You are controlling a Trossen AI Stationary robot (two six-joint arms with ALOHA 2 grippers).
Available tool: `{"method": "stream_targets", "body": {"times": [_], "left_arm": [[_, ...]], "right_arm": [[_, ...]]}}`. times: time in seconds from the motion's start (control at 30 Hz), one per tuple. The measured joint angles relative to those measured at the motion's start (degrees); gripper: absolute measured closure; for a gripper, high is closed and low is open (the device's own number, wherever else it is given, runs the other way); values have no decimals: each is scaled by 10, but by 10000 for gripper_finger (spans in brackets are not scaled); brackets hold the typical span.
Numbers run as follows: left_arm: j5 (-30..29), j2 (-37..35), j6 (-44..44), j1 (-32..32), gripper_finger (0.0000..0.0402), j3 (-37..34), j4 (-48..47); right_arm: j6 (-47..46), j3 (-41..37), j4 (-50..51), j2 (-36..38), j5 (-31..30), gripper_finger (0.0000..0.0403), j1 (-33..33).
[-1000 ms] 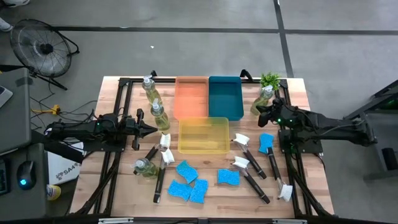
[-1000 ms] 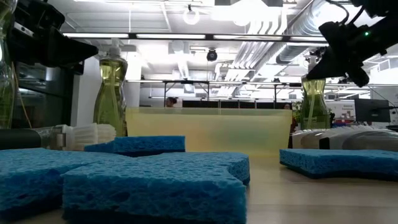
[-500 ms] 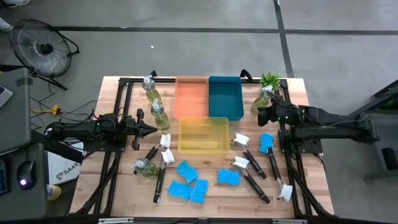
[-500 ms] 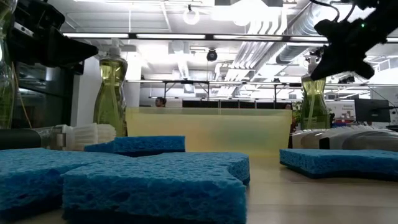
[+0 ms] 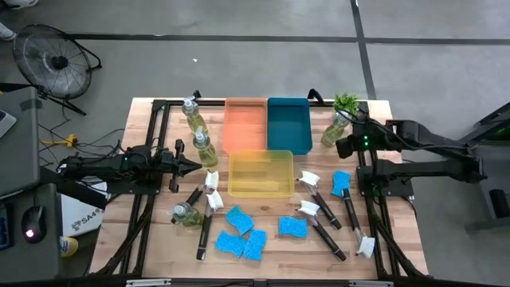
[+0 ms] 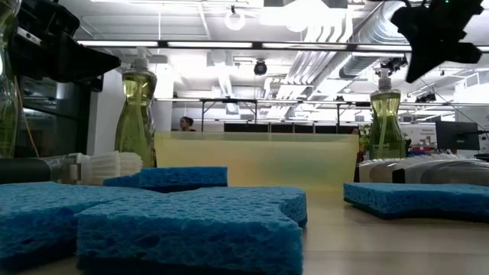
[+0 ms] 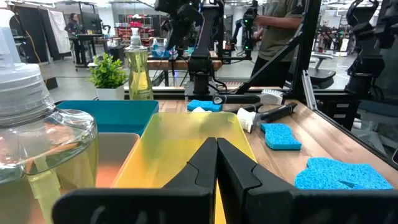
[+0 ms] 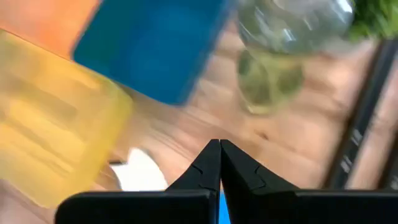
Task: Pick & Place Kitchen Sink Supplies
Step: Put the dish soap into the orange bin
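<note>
Soap bottles stand at the table's left, and another stands beside the plant; a further bottle stands near the front left. Black-handled brushes and blue sponges lie flat on the wood. My left gripper is shut and level, next to the left bottles and pointing at the yellow tray. My right gripper is shut and raised. It slants down above the wood near the plant-side bottle and holds nothing.
Orange and teal trays sit side by side at the far middle, with a yellow tray in front of them. A small green plant stands at the far right corner. Black frame rails run along both sides.
My right gripper has risen and tipped so that it points more steeply down; it has stayed shut. In the low view it has lifted away from in front of the plant-side bottle, which now shows whole. Nothing on the table has moved.
</note>
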State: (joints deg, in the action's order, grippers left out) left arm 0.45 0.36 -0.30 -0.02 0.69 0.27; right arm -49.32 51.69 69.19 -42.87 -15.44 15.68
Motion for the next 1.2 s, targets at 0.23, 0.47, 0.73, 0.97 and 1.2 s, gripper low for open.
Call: {"method": "stream_targets", "body": {"times": [0.23, 0.47, 0.73, 0.97, 1.2], "left_arm": [[0, 0, 0, 0, 401, 0, 0], [0, 0, 0, 0, 401, 0, 0], [0, 0, 0, 0, 401, 0, 0], [0, 0, 0, 0, 401, 0, 0], [0, 0, 0, 0, 401, 0, 0]], "right_arm": [[-48, 0, 45, -4, -45, 339, -53], [-117, -27, 45, -15, -67, 213, -91], [-187, -131, -87, -15, -85, 136, -92], [-227, -174, -116, -15, -118, 144, -96], [-207, -138, -107, -5, -116, 148, -98]]}}
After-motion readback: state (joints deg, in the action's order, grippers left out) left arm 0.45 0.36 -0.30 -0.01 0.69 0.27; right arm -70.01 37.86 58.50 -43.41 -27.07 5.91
